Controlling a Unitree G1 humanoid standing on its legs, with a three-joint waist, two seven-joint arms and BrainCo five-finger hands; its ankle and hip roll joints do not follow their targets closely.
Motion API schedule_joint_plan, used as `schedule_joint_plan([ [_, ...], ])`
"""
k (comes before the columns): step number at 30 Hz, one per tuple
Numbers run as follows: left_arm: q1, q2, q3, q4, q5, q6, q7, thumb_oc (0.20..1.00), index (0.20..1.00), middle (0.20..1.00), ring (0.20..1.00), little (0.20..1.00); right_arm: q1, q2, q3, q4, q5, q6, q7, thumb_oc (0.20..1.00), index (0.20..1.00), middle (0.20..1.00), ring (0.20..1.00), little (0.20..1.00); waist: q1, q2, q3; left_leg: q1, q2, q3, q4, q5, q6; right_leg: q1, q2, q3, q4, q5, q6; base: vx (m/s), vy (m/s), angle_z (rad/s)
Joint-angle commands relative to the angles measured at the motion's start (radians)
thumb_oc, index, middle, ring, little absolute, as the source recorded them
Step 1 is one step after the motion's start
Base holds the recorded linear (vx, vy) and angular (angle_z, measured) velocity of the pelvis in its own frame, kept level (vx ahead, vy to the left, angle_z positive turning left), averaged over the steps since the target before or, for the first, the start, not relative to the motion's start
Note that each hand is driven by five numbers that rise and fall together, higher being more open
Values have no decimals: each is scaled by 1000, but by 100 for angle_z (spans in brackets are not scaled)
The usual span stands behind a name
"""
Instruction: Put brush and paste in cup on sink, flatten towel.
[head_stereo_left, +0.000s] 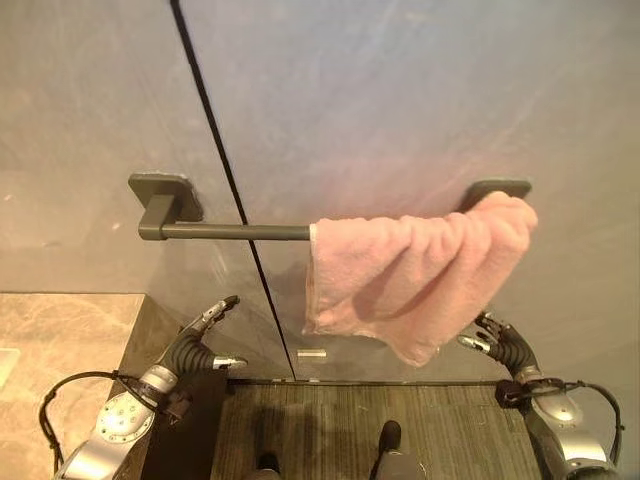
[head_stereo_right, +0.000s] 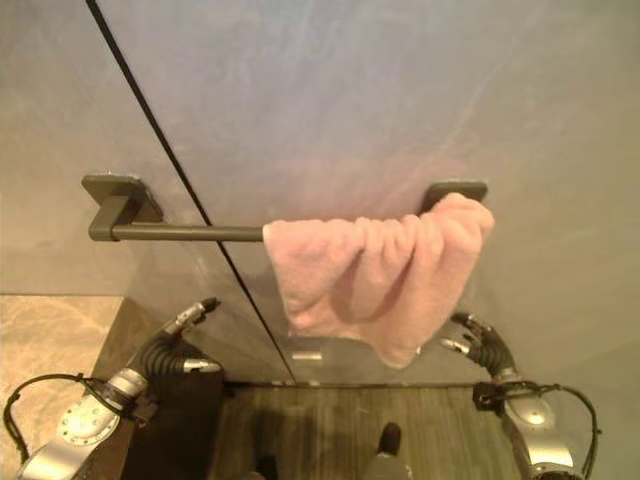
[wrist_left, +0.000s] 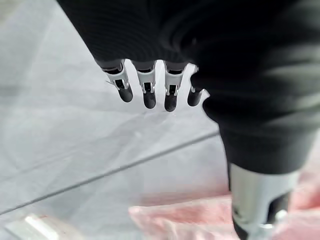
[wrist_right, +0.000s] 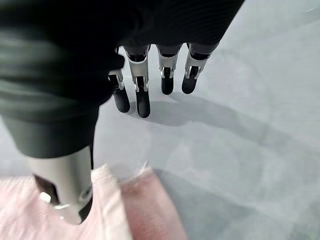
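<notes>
On the grey wall ahead, seen from the left eye view, a pink towel (head_stereo_left: 415, 275) hangs bunched over the right half of a dark towel bar (head_stereo_left: 235, 232), its folds crumpled and its lower edge sagging to a point at the right. A marble counter (head_stereo_left: 60, 350) lies at the near left. From the right eye view, the left hand (head_stereo_right: 172, 345) is raised below the bar's bare left part, fingers relaxed and holding nothing; the right hand (head_stereo_right: 478, 345) is just right of the towel's lower right corner. Along the left wrist view, straight fingers (wrist_left: 149, 90) point at the wall, pink cloth beyond the thumb. Along the right wrist view, the fingers (wrist_right: 142, 95) are likewise loose and empty, the towel's edge just beside the thumb.
</notes>
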Motion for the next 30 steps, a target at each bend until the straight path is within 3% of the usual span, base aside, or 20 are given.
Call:
schedule_joint_plan([
  [1, -37, 31, 9, -77, -43, -60, 0, 1000, 1000, 1000, 1000, 1000, -180, -46, 23, -84, 23, -91, -7, 1000, 1000, 1000, 1000, 1000, 69, -39, 4, -7, -42, 1, -9, 34, 26, 109, -40, -20, 89, 73, 74, -181, -195, -38],
  [2, 4, 30, 23, -118, -29, -67, -16, 1000, 1000, 1000, 1000, 1000, -206, -64, 49, -107, 36, -90, 3, 1000, 1000, 1000, 1000, 1000, 89, -55, -18, -20, -26, 7, 7, 33, 12, 128, -20, -7, 11, 75, 79, -133, -245, -34],
  [4, 29, 34, 34, -132, -39, -67, -26, 1000, 1000, 1000, 1000, 1000, -224, -74, 66, -133, 41, -91, 6, 1000, 1000, 1000, 1000, 1000, 98, -57, -30, -16, -7, 16, 4, 43, -1, 166, 3, -13, -53, 46, 70, -52, -206, -41],
  [8, 64, 49, 28, -187, -51, -59, -54, 1000, 1000, 1000, 1000, 1000, -217, -96, 66, -203, 63, -96, 11, 1000, 1000, 1000, 1000, 1000, 97, -62, -55, -1, 34, 11, -6, 70, -29, 222, 44, -48, -90, -3, 50, -23, -142, -20],
  [22, -55, -47, -71, -139, -67, -26, -50, 1000, 1000, 1000, 1000, 1000, -348, -19, 135, -161, 113, -84, -3, 1000, 1000, 1000, 1000, 1000, 78, -51, -78, 39, 59, 11, -38, 88, -42, 245, 64, -50, -89, -18, 32, -5, -22, 6],
  [30, -147, -121, -142, -78, 15, -11, 0, 1000, 1000, 1000, 1000, 1000, -411, 25, 181, -145, 96, -69, -15, 1000, 1000, 1000, 1000, 1000, 63, -52, -86, 49, 60, 18, -49, 93, -43, 247, 67, -42, -92, -14, 28, 12, -3, 0],
])
